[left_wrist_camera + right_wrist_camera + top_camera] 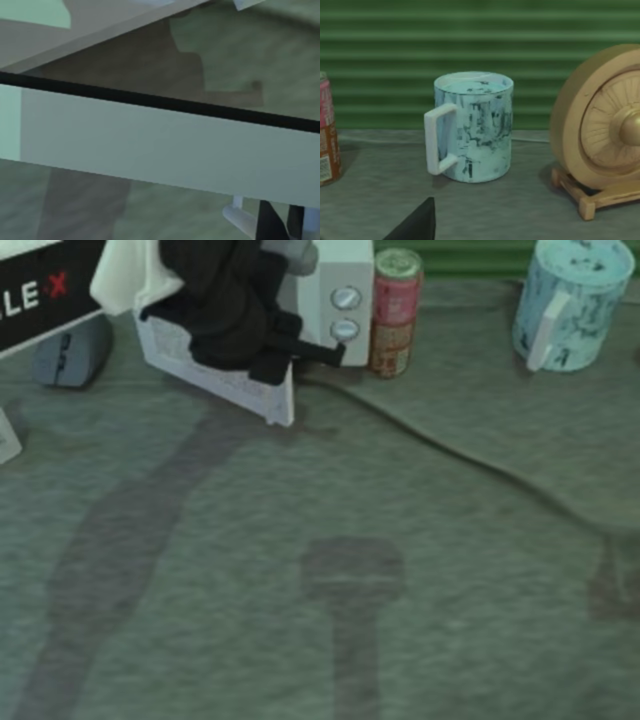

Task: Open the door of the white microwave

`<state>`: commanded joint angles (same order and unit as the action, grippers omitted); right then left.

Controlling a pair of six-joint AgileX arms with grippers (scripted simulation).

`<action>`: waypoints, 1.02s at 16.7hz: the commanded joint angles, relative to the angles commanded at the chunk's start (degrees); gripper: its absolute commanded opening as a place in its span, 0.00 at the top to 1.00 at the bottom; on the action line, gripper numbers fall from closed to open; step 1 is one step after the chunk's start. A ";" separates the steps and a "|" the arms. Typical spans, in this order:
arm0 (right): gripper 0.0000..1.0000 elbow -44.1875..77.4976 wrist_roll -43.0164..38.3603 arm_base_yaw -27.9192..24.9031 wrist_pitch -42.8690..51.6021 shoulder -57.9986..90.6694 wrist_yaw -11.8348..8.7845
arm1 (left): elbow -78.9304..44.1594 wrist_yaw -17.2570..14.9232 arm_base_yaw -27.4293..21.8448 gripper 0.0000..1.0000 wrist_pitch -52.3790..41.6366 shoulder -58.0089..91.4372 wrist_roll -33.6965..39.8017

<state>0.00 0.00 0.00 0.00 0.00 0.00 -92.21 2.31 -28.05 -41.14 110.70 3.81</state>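
Observation:
The white microwave (345,275) stands at the table's back, left of centre, with two silver knobs (345,313) on its right panel. Its door (215,375) is swung out toward the front left, standing well away from the body. My left arm reaches over the microwave from above. My left gripper (300,355) sits at the door's free end, beside the door handle (240,218). In the left wrist view the door's top edge (165,145) fills the middle as a white band, and my left gripper (284,225) shows below it.
A red drink can (395,312) stands right beside the microwave. A marbled mug (568,302) stands at the back right and a grey mouse (70,352) at the back left. The right wrist view shows a dark bit of my parked right gripper (420,224), the mug (475,127) and a wooden wheel ornament (605,125).

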 joint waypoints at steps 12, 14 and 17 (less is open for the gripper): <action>0.00 0.00 0.00 0.00 0.00 0.00 0.00 | 0.72 -0.83 -0.08 1.00 0.21 -0.36 -0.66; 0.00 0.00 0.00 0.00 0.00 0.00 0.00 | 2.39 -2.01 0.72 1.00 0.60 -1.65 -2.96; 0.00 0.00 0.00 0.00 0.00 0.00 0.00 | 5.07 -4.04 2.05 1.00 1.24 -3.75 -6.84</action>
<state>0.00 0.00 0.00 0.00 0.00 0.00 -87.14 -1.73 -26.00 -39.90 106.95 -3.03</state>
